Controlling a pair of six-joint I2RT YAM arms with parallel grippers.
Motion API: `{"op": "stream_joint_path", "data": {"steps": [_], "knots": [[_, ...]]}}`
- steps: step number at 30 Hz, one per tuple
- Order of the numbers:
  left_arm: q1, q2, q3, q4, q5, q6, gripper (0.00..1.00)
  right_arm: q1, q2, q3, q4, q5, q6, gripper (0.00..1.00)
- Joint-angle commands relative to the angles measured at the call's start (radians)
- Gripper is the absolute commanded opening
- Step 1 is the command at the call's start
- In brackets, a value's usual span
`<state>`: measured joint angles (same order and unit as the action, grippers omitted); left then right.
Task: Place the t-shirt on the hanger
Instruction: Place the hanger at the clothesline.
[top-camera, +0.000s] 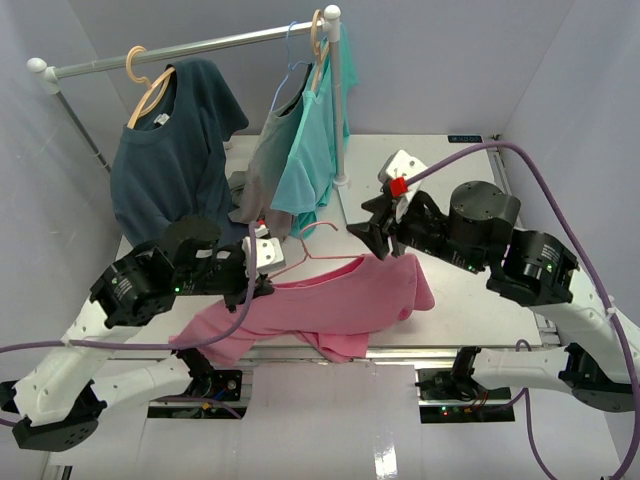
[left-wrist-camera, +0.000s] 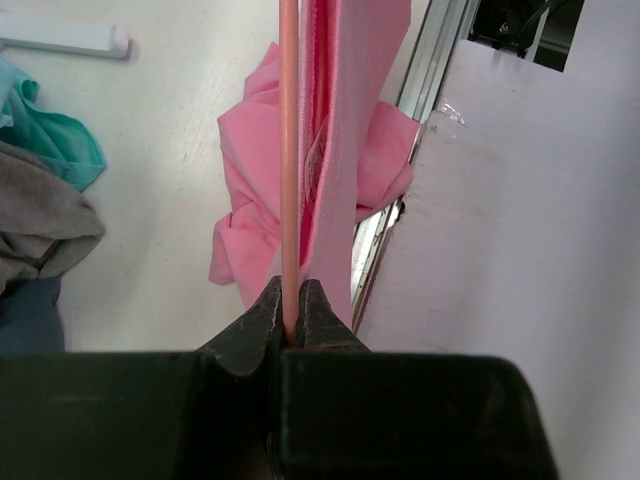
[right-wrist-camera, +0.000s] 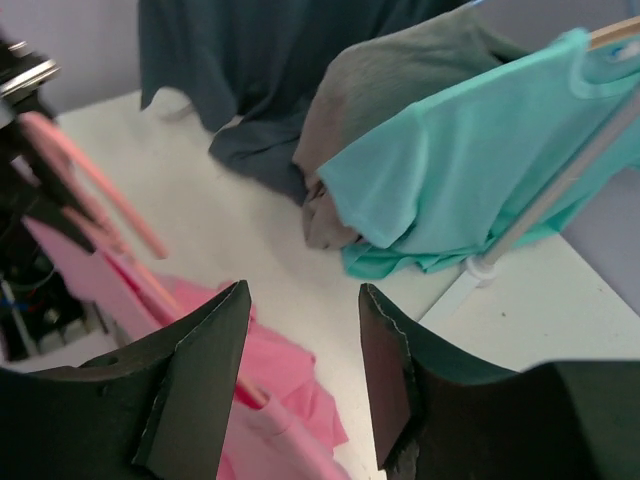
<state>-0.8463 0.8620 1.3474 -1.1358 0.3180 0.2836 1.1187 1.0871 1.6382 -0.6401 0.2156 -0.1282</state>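
Pink t-shirt (top-camera: 345, 300) hangs from the raised hanger above the near edge of the table (top-camera: 470, 290), a fold spilling over that edge near the middle. The left gripper (top-camera: 262, 283) is clamped tight on the thin wire of the hanger (top-camera: 302, 245); its wrist view shows the wire pinched between closed fingertips, with a band of the t-shirt running just beside it. The hanger is held up above the table, hook toward the far edge, its frame running into the t-shirt's neck opening. The right gripper (top-camera: 365, 235) hovers over the garment's right end, jaws spread wide and holding nothing. At the far edge, a rack (top-camera: 200, 45) carries a navy shirt (top-camera: 170, 160), a grey shirt (top-camera: 265, 160) and a turquoise shirt (top-camera: 315, 150).
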Motion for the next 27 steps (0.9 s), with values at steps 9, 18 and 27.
{"op": "stream_joint_path", "data": {"steps": [9, 18, 27], "knots": [[-0.005, -0.101, -0.030, 0.037, 0.123, 0.126, 0.00, -0.061, -0.187, -0.268, -0.047, 0.270, 0.115, 0.49], [-0.010, -0.101, 0.027, 0.032, 0.240, 0.246, 0.00, -0.537, 0.020, -0.125, -0.041, -0.425, 0.104, 0.65], [-0.010, -0.226, -0.044, 0.169, -0.009, 0.110, 0.00, -0.819, -0.244, -0.599, 0.245, -0.382, 0.380, 0.67]]}}
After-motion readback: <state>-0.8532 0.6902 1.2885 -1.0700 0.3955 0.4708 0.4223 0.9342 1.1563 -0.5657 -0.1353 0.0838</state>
